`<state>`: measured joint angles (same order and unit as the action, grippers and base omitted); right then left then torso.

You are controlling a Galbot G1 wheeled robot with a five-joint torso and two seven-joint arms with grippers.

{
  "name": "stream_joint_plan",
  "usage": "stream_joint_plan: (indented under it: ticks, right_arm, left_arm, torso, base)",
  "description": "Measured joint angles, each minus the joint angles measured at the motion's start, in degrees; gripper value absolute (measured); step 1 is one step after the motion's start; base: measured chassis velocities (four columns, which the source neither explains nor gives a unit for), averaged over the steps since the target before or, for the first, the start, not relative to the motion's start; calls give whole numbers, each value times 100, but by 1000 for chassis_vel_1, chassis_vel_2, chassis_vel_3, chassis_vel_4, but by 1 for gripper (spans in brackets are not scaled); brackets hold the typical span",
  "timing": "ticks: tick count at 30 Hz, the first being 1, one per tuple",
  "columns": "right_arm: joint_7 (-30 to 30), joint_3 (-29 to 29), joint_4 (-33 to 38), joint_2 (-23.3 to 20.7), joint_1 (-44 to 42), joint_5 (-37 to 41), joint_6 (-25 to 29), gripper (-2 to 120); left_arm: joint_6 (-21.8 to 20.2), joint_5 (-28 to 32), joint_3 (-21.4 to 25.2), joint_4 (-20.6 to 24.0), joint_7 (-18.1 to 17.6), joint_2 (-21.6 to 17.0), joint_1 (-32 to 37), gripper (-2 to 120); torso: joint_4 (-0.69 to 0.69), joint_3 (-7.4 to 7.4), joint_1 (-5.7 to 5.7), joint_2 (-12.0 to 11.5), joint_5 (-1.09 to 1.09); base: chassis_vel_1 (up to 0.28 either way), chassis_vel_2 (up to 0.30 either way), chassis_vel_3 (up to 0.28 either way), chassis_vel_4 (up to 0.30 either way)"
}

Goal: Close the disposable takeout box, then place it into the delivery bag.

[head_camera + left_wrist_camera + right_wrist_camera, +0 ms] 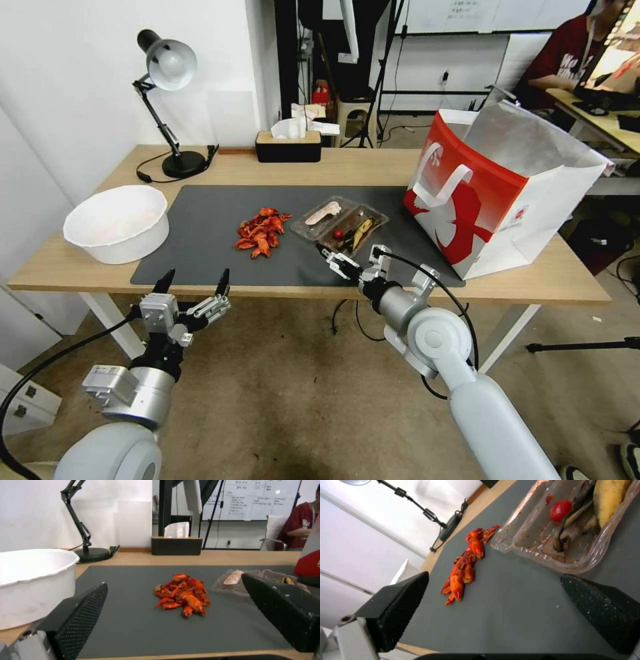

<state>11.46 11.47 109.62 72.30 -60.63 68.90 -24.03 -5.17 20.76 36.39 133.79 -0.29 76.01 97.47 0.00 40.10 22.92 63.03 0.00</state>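
The disposable takeout box (340, 223) lies open on the dark mat, its two clear halves side by side, with a pale piece, a red tomato and yellow-brown bits inside. My right gripper (351, 253) hovers open just in front of it, at the mat's near edge. The right wrist view has the box (566, 525) close beyond the open right gripper (495, 576). The delivery bag (493, 193) stands upright and open at the table's right end. My left gripper (193, 283) is open at the table's front edge, further left. In its wrist view, the box (246, 580) lies behind one of its fingers (283, 610).
A pile of red crayfish shells (262, 232) sits on the mat (200, 233) left of the box. A large white bowl (117, 223) stands at the table's left end. A desk lamp (167, 100) and a black tissue box (288, 143) are at the back edge.
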Motion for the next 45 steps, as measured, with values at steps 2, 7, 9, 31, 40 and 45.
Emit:
stream_joint_plan:
  ticks: [2, 7, 9, 31, 40, 45]
  right_arm:
    - [1, 9, 0, -7, 0, -1, 2, 100]
    - [5, 64, -22, -36, 3, -2, 16, 100]
    - [5, 78, -30, -44, 3, -6, 19, 100]
    - [-14, 269, -243, -200, 214, -72, 56, 100]
    - [-38, 339, -439, -224, 331, -108, 82, 100]
    - [-48, 359, -561, -254, 463, -124, 91, 100]
  left_arm:
    - [-1, 0, -7, -7, 0, 0, -9, 100]
    - [-3, 2, -28, -23, 2, 4, -22, 100]
    - [-3, 2, -28, -24, 2, 5, -21, 100]
    - [29, 18, -28, -74, 18, -17, -14, 100]
    - [90, 21, -9, -103, 32, -18, 20, 100]
    - [104, 25, -8, -132, 37, -19, 15, 100]
  torso:
    - [0, 0, 0, 0, 0]
    - [0, 0, 0, 0, 0]
    - [0, 0, 0, 0, 0]
    - [0, 0, 0, 0, 0]
    - [0, 0, 0, -1, 0]
    - [0, 0, 0, 0, 0]
  base:
    - [0, 0, 0, 0]
    - [0, 0, 0, 0]
    - [0, 0, 0, 0]
    - [0, 0, 0, 0]
    - [0, 0, 0, 0]
    - [0, 0, 0, 0]
